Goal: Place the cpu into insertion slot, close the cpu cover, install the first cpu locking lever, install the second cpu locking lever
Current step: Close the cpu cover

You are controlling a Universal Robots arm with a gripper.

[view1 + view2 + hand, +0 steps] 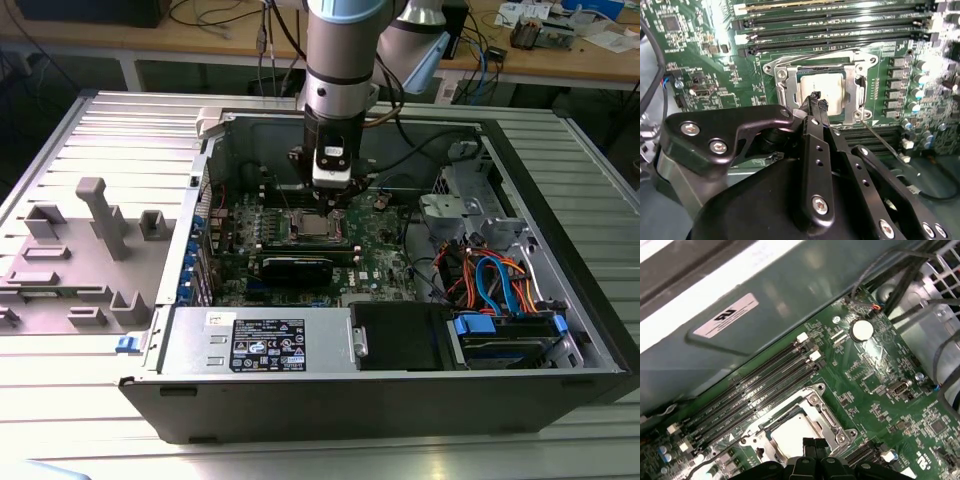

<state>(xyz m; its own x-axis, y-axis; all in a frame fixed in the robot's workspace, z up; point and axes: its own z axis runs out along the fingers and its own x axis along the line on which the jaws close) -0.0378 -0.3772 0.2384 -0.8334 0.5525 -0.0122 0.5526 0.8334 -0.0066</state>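
The cpu lies flat in the insertion slot on the green board, its silver top also showing in the first wrist view. The cpu cover is a metal frame lying down around the chip. One thin locking lever sticks out slantwise from a socket corner, and another wire lever runs along the side by the memory slots. My gripper hovers just above one edge of the chip with its fingertips pressed together and nothing between them. The exterior view has the gripper over the socket.
Long memory slots run beside the socket. A black card lies just in front of it. Cable bundles and a drive cage fill the case at the exterior view's right. A grey fixture stands outside the case at the left.
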